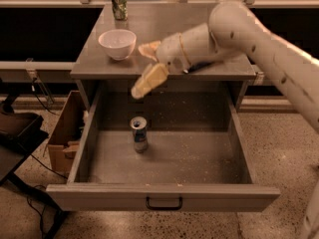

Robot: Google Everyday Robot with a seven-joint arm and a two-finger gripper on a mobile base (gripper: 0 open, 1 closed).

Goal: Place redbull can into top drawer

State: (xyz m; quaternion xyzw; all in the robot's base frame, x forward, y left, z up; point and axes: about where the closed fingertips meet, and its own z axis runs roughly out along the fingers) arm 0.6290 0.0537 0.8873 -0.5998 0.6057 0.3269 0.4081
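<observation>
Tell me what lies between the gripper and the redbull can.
Nothing. In the camera view the open gripper hangs above the upright redbull can on the top drawer's floor; only the drawer's bare back wall shows between them.
</observation>
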